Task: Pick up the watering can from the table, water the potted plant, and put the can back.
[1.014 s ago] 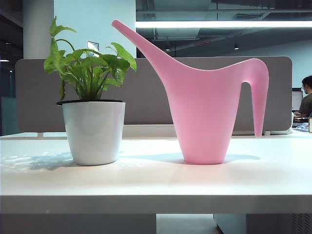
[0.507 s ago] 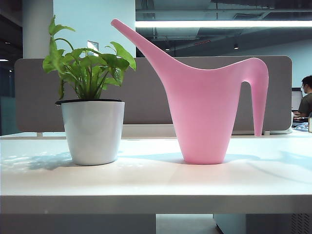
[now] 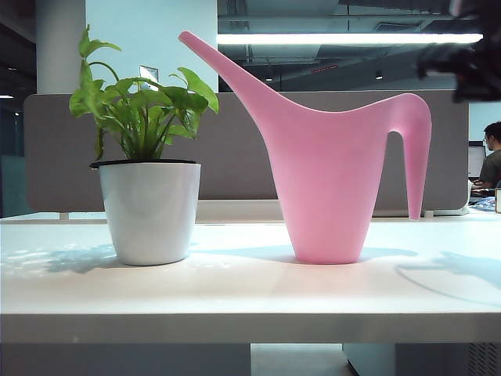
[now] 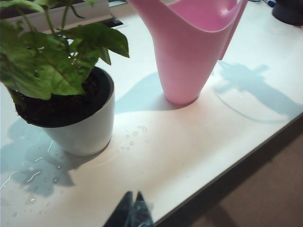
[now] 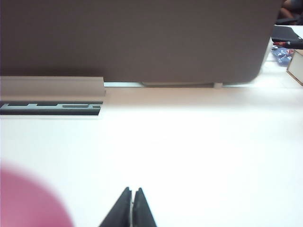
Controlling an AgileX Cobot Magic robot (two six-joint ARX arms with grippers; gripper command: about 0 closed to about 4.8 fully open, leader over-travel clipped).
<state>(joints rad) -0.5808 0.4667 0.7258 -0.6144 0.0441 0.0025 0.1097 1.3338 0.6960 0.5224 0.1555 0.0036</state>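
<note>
Approach stage, tall pink plastic watering can point(image 3: 329, 172) untouched on the white counter point(image 3: 235, 290).
Standing upright near the counter's middle, long spout slanting up toward the leafy green plant in its glossy white pot point(image 3: 149, 207) just beside it, thin curved handle facing the counter's right edge. Right gripper point(image 5: 132, 208) high above that right side, jaws pressed together, holding nothing, can's pink edge showing just off to one side of them. Left gripper point(image 4: 134, 211) over the front edge, jaws likewise together, facing pot and can. Likely the nearer to the handle: right arm, needing to spread its jaws first.
</note>
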